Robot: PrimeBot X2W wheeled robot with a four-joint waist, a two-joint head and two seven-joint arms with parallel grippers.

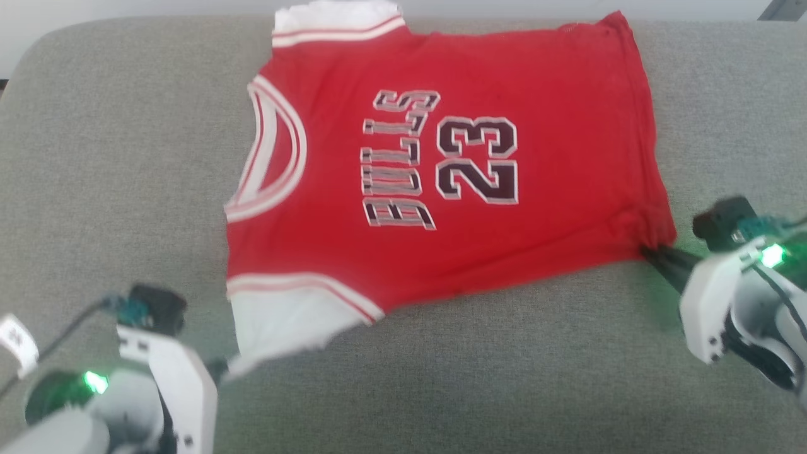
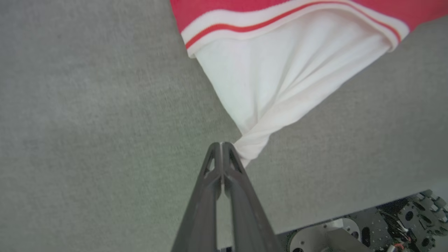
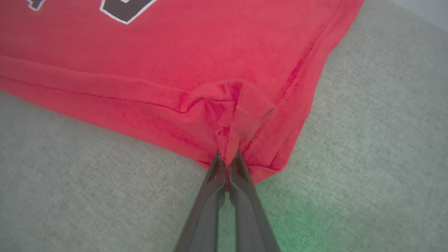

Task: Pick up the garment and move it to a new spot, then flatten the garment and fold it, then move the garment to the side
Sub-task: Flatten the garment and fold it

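Left tool (image 2: 221, 145) has its two long dark fingers pressed together, and the twisted tip of a white sleeve (image 2: 280, 80) is pinched at their ends. Right tool (image 3: 227, 159) is likewise clamped tight, with a bunched corner of red hem nipped between its fingertips. Both hold the red jersey-style cotton garment (image 1: 536, 88) with white short sleeves, which lies face up and mostly flat across the middle of the head view. Its striped red-and-white neckline (image 1: 277, 151) points to 9 o'clock and its hem to 3 o'clock. The dark, white-outlined lettering "BULLS" (image 1: 397, 164) and the number "23" (image 1: 479, 161) read sideways across the chest. The near sleeve is drawn to a point toward 7 o'clock, where the left tool sits. The far sleeve (image 1: 337, 22) lies at 12 o'clock. The gripped hem corner is pulled into small folds toward 4 o'clock, where the right tool sits. Under the garment is a padded bench (image 1: 113, 157) covered in grey woven fabric, its rounded corner showing at 10 o'clock. A small green light (image 1: 772, 255) glows on the right wrist housing, and another (image 1: 94, 381) glows on the left one.
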